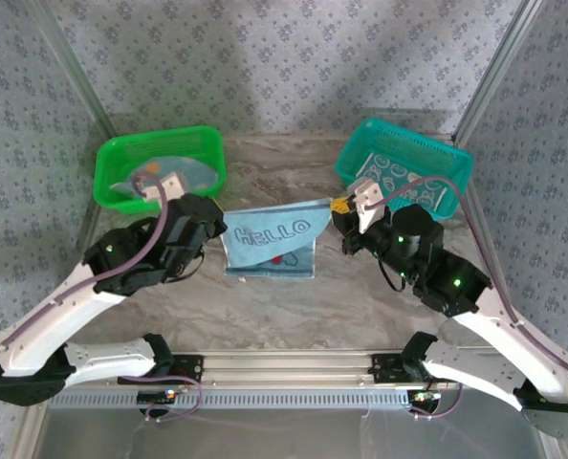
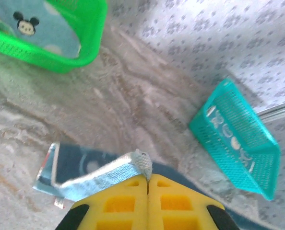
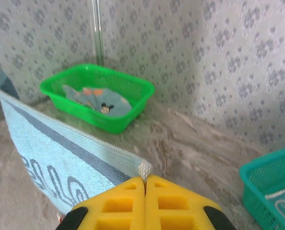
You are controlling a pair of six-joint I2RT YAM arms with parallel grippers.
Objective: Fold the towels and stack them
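now the hello towel (image 1: 270, 239) hangs stretched between the two grippers over the middle of the table (image 1: 284, 306). it is light blue with a darker band and dark lettering. its top edge runs taut from left to right and the rest droops toward the marble top; whether the lower edge touches it i cannot tell.

the left gripper (image 1: 223, 220) is clamped on the towel's top left corner. in the left wrist view its yellow fingers (image 2: 118, 203) are pressed together, with a bit of hem poking up between the tips. the right gripper (image 1: 341, 205) is clamped on the top right corner. its yellow fingers (image 3: 176, 203) are likewise pressed together, the corner nipped between them, and in the right wrist view the cloth runs away from it to the left.

behind the left arm, at the back left of the table, stands the green basket (image 1: 160, 142). a blue towel (image 3: 97, 100) with a cartoon mouse face and orange patches lies inside it. at the back right, behind the right gripper, stands the teal basket (image 1: 408, 134), and in it lies a teal towel (image 1: 404, 177) printed with white rings. both baskets are well apart from the hello towel.
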